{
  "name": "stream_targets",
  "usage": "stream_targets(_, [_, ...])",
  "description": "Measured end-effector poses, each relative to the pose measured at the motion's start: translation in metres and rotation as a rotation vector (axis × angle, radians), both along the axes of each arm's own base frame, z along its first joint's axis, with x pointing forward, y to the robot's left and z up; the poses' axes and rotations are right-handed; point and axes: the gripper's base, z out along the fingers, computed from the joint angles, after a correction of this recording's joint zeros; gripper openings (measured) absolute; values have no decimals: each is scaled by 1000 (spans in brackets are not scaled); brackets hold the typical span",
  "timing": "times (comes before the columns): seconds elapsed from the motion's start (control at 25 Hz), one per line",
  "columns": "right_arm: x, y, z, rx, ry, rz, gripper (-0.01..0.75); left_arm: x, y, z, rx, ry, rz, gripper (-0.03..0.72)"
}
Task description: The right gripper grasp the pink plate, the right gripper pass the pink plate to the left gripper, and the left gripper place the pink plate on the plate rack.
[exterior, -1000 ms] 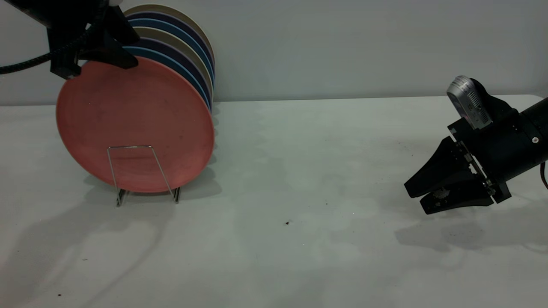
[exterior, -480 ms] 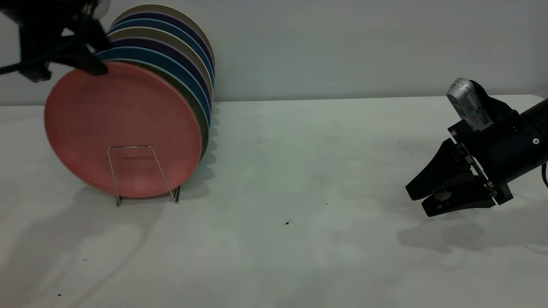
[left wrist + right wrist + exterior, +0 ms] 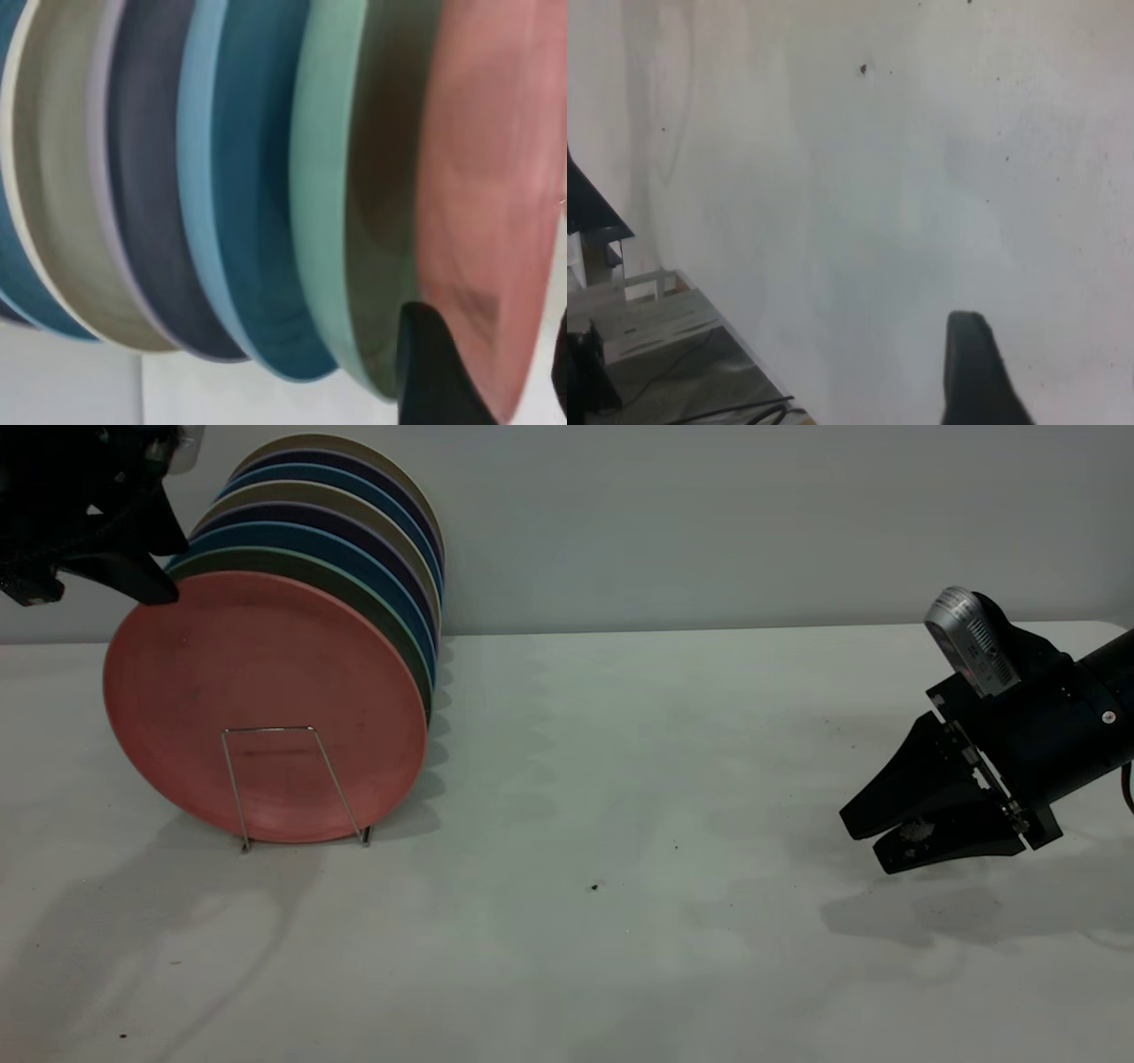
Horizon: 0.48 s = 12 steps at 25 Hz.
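The pink plate [image 3: 266, 691] stands upright on edge in the plate rack [image 3: 270, 730], at the front of a row of plates, behind the rack's front wire loop. My left gripper [image 3: 155, 589] is at the plate's upper left rim. In the left wrist view the pink plate [image 3: 487, 177] passes between the left gripper [image 3: 496, 354], one black finger [image 3: 434, 381] behind it and a strip of white showing on the other side, so the gripper is open. My right gripper [image 3: 861, 837] hovers low over the table at the far right, open and empty; one finger [image 3: 970, 372] shows above bare table.
Behind the pink plate stand a green plate [image 3: 283, 560], blue plates [image 3: 354, 545], dark purple and beige ones, tightly packed; the green plate [image 3: 328, 177] is right next to the pink one. The white table [image 3: 620, 824] stretches between rack and right arm. A wall rises behind.
The left gripper carried the pink plate leftward and down; the plate now rests lower in the rack and the gripper has slid off toward its upper left rim. The right arm stayed still.
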Motion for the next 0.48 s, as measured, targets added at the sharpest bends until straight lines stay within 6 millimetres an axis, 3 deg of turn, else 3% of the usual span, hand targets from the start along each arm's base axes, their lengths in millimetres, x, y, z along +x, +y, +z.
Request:
stream_targets(0.28, [0, 0, 0, 1, 12, -10, 441, -18, -1, 27, -88, 47, 103, 379])
stream_targets(0.48, [0, -2, 8, -42, 41, -19, 441, -31, -1, 46, -249, 93, 402, 379])
